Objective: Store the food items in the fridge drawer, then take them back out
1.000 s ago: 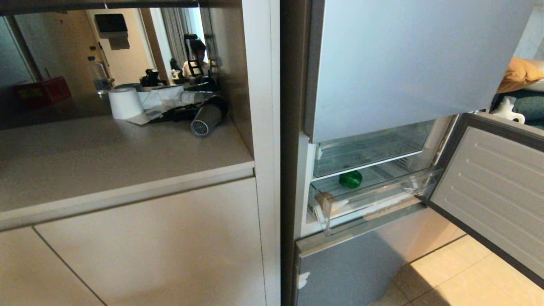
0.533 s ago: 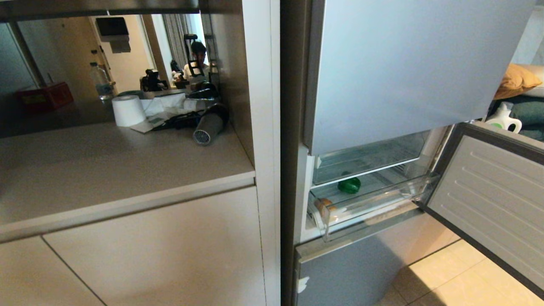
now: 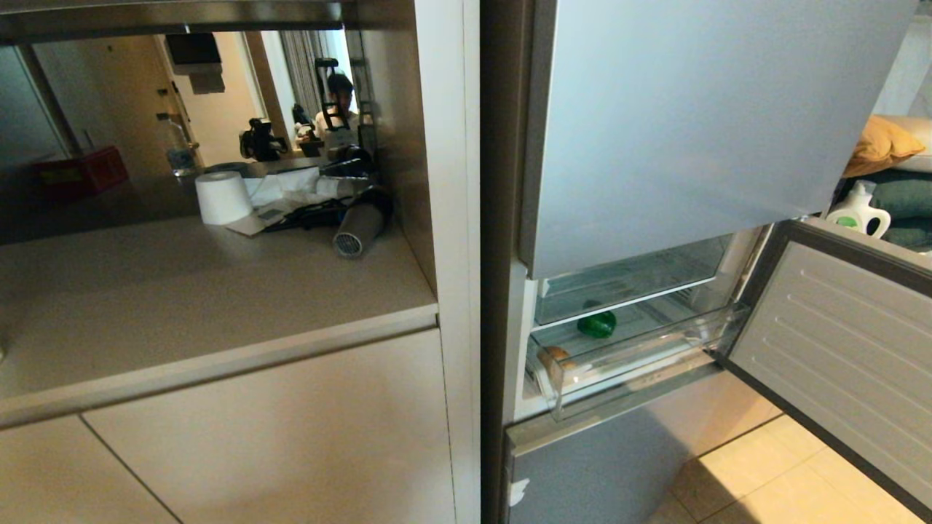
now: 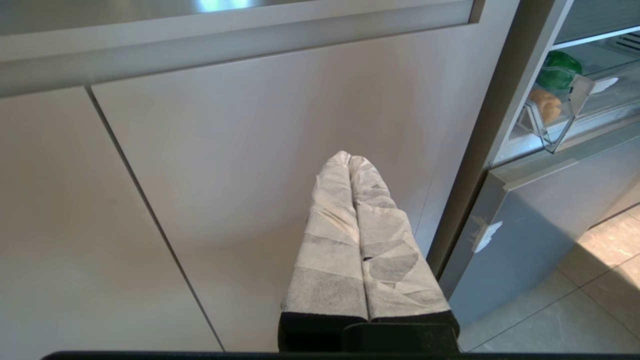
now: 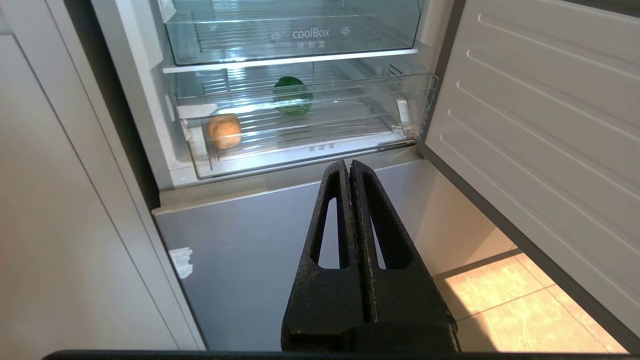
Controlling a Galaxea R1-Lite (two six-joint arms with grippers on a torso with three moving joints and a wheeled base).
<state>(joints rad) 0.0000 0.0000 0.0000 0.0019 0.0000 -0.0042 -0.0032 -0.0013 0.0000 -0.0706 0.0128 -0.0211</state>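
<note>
On the counter at the left stood a paper roll and a hair dryer, well apart from the work. The left gripper, its taped fingers pressed together on nothing, hung in front of the cabinet door.

To the right, the fridge's middle door was swung open, and the clear drawer behind it was pulled partly out. The potato lay at the drawer's front left corner, close against the clear wall. The pepper sat further back, near the middle, apart from the potato.

The right gripper, clamped empty, pointed toward the drawer's front from below, above the lowest panel.

The potato looked firm and fairly heavy, with a dull skin that should give good purchase; a grip across its middle would suit, though the corner leaves little room for a finger. The pepper looked light, hollow and glossy, likely to slip or dent under hard pressure; a gentle hold across its widest part seemed best.
</note>
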